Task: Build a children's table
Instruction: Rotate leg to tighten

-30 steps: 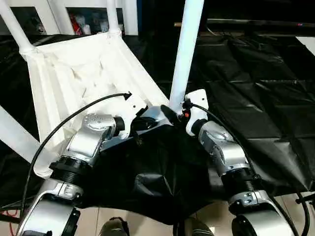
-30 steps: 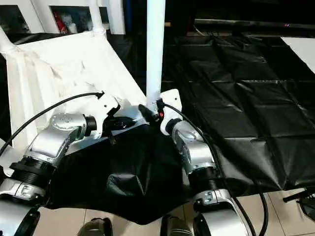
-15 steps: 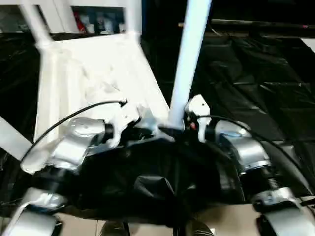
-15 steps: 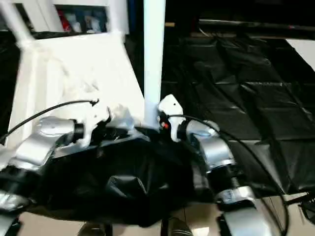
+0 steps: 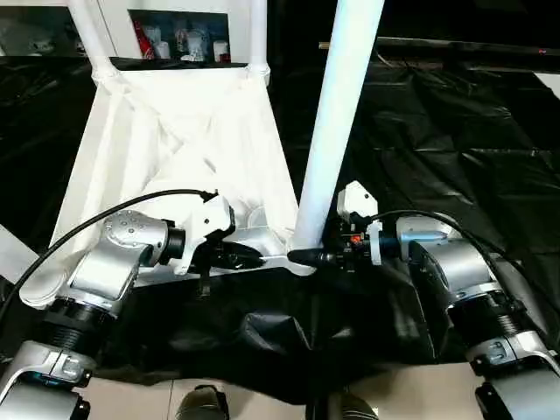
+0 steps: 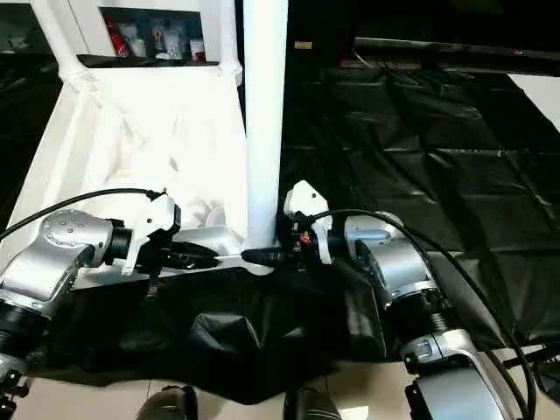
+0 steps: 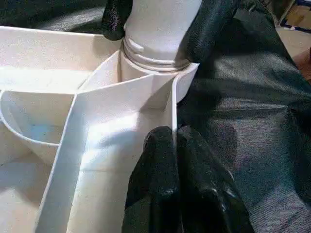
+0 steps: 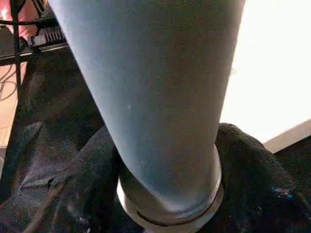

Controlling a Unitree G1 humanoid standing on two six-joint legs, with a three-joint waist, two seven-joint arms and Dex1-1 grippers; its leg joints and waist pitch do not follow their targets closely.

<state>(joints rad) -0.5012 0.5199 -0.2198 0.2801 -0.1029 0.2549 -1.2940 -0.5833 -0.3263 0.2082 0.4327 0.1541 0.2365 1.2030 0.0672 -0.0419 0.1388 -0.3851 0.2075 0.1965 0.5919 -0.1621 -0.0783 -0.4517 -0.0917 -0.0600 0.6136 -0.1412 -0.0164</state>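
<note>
— Head view?
— The leg (image 5: 337, 131) stands upright in the near corner socket (image 5: 293, 261) of the upturned table top (image 5: 184, 149); the right gripper (image 5: 308, 257) clasps its base.
— Left wrist?
— The left gripper (image 7: 177, 160), fingers together, pinches the table top's outer rim.
— Right wrist?
— The leg's long axis rises between the fingers (image 8: 252, 179) — the right arm is nearer.

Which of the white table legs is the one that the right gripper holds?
The near leg, standing in the corner socket closest to the robot. The right gripper clasps its base; the two far legs stand untouched at the tabletop's back corners.
</note>
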